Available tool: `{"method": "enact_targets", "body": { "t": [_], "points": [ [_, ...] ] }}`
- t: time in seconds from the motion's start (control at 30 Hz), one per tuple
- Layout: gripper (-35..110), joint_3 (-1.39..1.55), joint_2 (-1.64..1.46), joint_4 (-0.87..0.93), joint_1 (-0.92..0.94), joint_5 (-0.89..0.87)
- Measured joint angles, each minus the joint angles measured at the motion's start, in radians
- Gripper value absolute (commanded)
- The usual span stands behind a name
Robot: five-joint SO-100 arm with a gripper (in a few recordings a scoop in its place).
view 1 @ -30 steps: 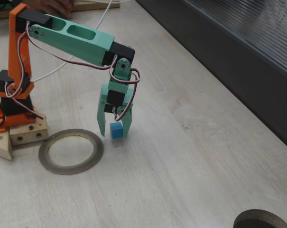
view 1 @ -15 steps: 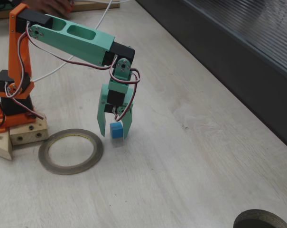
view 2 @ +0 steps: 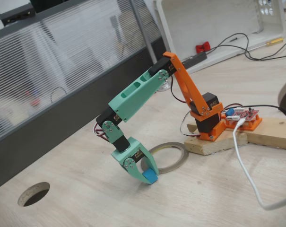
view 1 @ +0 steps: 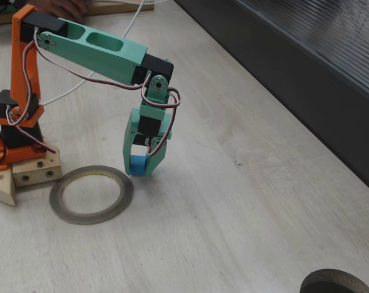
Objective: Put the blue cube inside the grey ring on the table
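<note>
Gripper (view 1: 139, 166) and blue cube (view 1: 137, 163) have shifted left toward the grey ring (view 1: 91, 194) since a second ago. The fingers pinch the cube low over the table (view 1: 245, 207), just outside the ring's upper-right rim; the opening lies down-left in this fixed view.

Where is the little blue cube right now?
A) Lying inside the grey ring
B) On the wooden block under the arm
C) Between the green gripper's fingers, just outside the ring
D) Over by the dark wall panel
C: the blue cube sits between the gripper's fingers, beside the grey ring's outer edge, not inside it.
</note>
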State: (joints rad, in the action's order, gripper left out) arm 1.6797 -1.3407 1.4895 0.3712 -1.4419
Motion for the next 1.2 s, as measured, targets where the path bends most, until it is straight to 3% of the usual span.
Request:
{"method": "enact_targets", "body": {
  "t": [0.57,0.9,1.2],
  "points": [
    [4,0.0,0.0,0.003,0.0,0.0],
    [4,0.0,-0.247,0.003,0.006,0.0],
    [4,0.005,-0.278,0.011,0.008,0.0]
  ]
}}
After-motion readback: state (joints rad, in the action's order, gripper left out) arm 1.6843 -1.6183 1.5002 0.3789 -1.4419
